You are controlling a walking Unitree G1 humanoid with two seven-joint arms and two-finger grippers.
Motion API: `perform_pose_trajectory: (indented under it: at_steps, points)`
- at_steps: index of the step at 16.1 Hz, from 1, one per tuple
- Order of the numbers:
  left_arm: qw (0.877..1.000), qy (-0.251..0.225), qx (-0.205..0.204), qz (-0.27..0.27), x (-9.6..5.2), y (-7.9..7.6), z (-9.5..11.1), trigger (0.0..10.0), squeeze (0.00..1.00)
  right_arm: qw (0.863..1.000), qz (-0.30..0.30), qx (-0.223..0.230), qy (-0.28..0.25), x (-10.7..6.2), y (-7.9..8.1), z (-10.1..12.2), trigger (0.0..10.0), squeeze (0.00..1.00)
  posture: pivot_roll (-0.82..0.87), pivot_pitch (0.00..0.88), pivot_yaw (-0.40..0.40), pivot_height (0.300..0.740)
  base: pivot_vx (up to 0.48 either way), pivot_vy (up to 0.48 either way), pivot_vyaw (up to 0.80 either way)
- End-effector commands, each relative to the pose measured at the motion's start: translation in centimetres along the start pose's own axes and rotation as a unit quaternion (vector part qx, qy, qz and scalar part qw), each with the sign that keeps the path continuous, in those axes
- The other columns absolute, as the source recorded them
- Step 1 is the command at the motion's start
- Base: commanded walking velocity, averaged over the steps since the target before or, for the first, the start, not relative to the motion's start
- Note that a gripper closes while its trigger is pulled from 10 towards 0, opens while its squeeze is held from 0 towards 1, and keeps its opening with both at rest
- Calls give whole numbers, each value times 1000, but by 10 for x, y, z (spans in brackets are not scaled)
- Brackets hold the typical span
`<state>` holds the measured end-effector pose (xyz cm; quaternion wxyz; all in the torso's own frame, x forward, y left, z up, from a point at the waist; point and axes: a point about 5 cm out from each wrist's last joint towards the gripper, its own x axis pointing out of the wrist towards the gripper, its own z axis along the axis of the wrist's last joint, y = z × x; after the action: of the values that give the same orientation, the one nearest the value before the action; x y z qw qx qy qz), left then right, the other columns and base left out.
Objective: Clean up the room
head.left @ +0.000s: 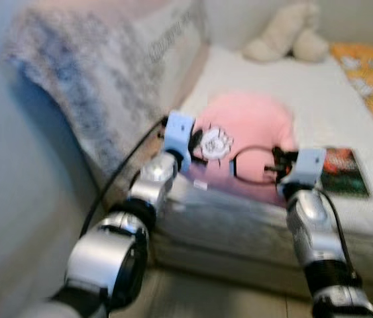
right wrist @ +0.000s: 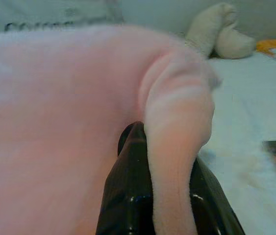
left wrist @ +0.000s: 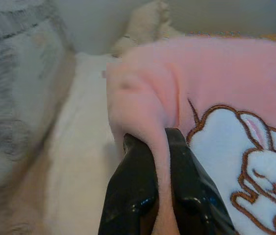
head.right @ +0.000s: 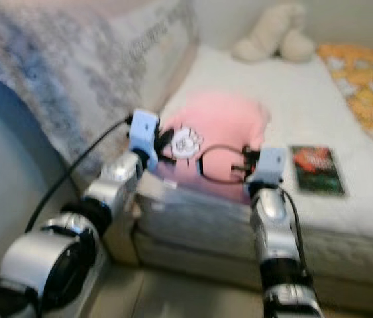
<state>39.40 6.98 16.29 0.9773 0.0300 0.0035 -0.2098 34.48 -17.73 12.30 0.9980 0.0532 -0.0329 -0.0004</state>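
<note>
- Left tool [left wrist: 152, 147] is clenching a fold of the pink fleece pillow [head.left: 252, 126]; the fold is sitting between its two black fingers [left wrist: 133, 186], right beside the white embroidered patch [left wrist: 236, 161].
- Right tool [right wrist: 162, 142] is likewise gripping a bunched ridge of the same pink fleece, with the cloth rolling over one finger [right wrist: 128, 181].
- The pillow is held up between the two tools at the bed's front edge, both arms reaching in from the floor side.
- Risk: both grips look shallow, only a thin pinch of soft pile. Any lift or pull is likely letting the fleece slide out of one tool, leaving it dangling from the other.
- Risk: the two tools are holding opposite sides of the pillow. Spreading them apart is probably stretching it.
- Risk: a book [head.left: 342, 172] is lying on the bed just beside the right arm. Dragging the pillow sideways could be sweeping it off the mattress edge.
- Risk: a black cable [head.left: 252, 149] is looping between the wrists over the fleece and may be snagging it on a lift.
- Head views are blurring, so the body is likely moving; walking while pinching is adding tug.
- Cream plush toy [head.left: 285, 33] and orange quilt [head.left: 372, 79] are well apart, no conflict.
</note>
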Motion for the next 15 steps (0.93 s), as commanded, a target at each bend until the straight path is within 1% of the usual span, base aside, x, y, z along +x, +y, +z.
perform_pose_trajectory:
  at_steps: [1,3,4,5,7,8,9,11,14,15]
  points:
    - [1000,-17,5,21,1,9,11,10000,0,1000,-12,-6,-14,1,-9,9,10000,0,55,0,51,740,480,0,0]
    - [1000,-11,10,12,2,6,10,10000,0,1000,-14,-3,-5,1,-11,6,10000,0,59,0,42,740,480,0,475]
    - [1000,-11,14,8,1,5,8,10000,0,1000,-8,-10,-8,-2,-10,6,10000,0,61,0,43,740,480,0,444]
    - [1000,-9,12,10,1,5,8,10000,0,1000,-10,-17,-3,-2,-13,3,10000,0,66,0,46,740,480,0,0]
    - [1000,-2,1,27,2,5,6,10000,0,1000,-20,-10,-5,-3,-15,2,10000,0,72,0,50,740,480,0,0]
    - [999,2,-4,39,2,6,5,10000,0,1000,-20,-9,-6,-2,-13,3,10000,0,73,0,54,740,480,0,0]
    - [999,5,-25,41,2,4,4,10000,0,1000,-19,-7,-4,-2,-11,2,10000,0,76,0,55,740,480,0,0]
    - [999,0,-18,40,4,1,8,10000,0,1000,-12,-11,1,0,-8,0,10000,0,81,0,55,740,480,0,0]
    - [999,-6,-17,50,7,-1,14,10000,0,999,5,-32,16,5,-9,0,10000,0,89,0,42,740,480,0,0]
    - [998,0,-21,60,8,-1,13,10000,0,998,14,-56,31,11,-14,0,10000,0,91,23,33,740,480,0,0]
